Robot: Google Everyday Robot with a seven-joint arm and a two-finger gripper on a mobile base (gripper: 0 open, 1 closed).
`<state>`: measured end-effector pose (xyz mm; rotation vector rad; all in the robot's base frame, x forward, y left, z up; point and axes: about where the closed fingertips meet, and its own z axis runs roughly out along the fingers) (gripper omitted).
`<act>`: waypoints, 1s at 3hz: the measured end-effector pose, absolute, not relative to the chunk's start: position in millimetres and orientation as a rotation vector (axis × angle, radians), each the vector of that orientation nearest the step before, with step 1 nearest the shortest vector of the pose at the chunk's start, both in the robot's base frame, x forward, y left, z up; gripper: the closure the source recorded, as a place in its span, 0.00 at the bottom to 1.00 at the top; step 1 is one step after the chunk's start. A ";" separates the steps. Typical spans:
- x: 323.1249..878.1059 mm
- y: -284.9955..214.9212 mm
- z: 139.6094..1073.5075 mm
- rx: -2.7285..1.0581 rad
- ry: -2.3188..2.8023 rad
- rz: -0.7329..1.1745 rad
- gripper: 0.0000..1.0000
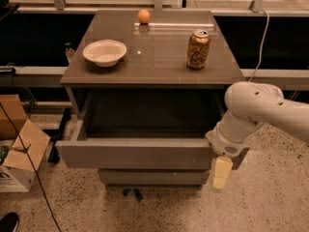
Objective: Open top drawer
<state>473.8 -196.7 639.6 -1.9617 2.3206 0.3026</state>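
The top drawer (135,153) is pulled well out from under the grey table top (154,66). Its plain grey front faces me and its inside is dark. My gripper (221,170) is at the right end of the drawer front, on the end of the white arm (260,110) that comes in from the right. A pale yellowish part of it hangs down in front of the drawer's right corner. How the gripper meets the front is hidden by the wrist.
On the table top stand a white bowl (104,52), an orange ball (143,16) and a soda can (198,49). A shorter grey drawer front (154,178) sits below. An open cardboard box (17,153) and a cable lie on the floor at left.
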 end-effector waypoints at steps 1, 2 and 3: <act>458.6 -199.7 637.4 -1.984 2.328 0.302 0.19; 458.6 -199.7 639.7 -1.984 2.328 0.302 0.42; 458.5 -199.7 639.7 -1.984 2.328 0.302 0.41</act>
